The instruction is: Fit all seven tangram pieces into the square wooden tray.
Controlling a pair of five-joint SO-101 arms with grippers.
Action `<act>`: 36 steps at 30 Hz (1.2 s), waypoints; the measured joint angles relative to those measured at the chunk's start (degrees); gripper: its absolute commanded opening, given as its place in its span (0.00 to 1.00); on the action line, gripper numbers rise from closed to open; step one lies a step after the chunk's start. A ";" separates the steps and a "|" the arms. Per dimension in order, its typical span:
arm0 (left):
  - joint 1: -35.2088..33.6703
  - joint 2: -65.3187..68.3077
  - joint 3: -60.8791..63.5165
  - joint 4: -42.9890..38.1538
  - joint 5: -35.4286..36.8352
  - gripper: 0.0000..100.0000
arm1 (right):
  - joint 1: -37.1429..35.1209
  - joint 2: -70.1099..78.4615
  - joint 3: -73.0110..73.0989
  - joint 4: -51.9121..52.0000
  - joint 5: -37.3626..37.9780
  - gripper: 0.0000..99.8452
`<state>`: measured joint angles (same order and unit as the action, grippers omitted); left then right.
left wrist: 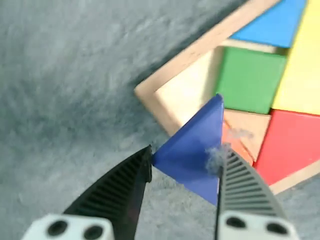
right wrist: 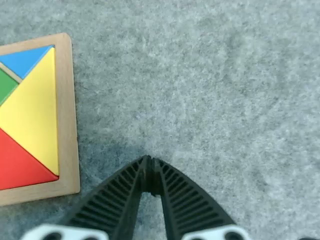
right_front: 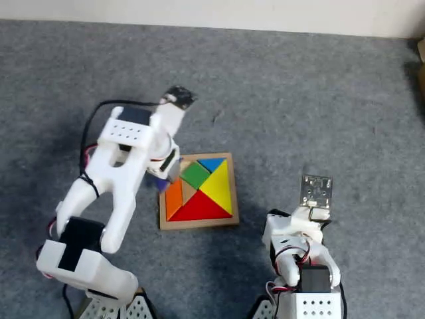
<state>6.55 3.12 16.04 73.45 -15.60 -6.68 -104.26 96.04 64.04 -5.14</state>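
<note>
Between the left fingers (left wrist: 125, 187) sits a dark blue triangle (left wrist: 192, 150). The two fingers pinch it, one on each side. The triangle is over one corner of the square wooden tray (right_front: 199, 223), and its tip points over the bare spot (left wrist: 192, 90) in that corner. It is hard to tell if the triangle touches the wood.

Right next to the bare spot lies a green square (left wrist: 250, 80). A light blue triangle (left wrist: 272, 25) lies along the rim beside the green square. A big yellow triangle (right_front: 219, 189) fills the side of the tray by the right arm. A big red triangle (right_front: 199, 207) fills the side closest to the arms' bases. An orange piece (right_front: 173, 198) lies along the side by the left arm. A small pale brown triangle (left wrist: 247, 125) sits in the middle, touching the green square and the red triangle.

The tray lies flat on the grey fuzzy worktop (right_front: 299, 100). The left arm leans over the tray's corner.

The right fingers (right wrist: 132, 192) are pressed together with nothing between them. They are above the worktop, near the rim on the yellow side but apart from it.
</note>
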 measured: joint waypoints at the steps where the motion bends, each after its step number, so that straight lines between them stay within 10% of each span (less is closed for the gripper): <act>1: 0.53 0.00 0.00 -0.26 -1.23 0.19 | 0.00 0.00 0.00 0.00 0.00 0.01; 8: 2.02 0.00 0.00 -0.35 -3.43 0.32 | 1.49 0.00 0.00 0.00 0.00 0.01; 36: -6.15 0.44 2.20 -3.96 -7.47 0.29 | 1.67 0.00 0.00 0.00 0.00 0.01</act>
<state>0.40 3.56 18.24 69.49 -23.08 -5.01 -104.26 96.04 64.04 -5.14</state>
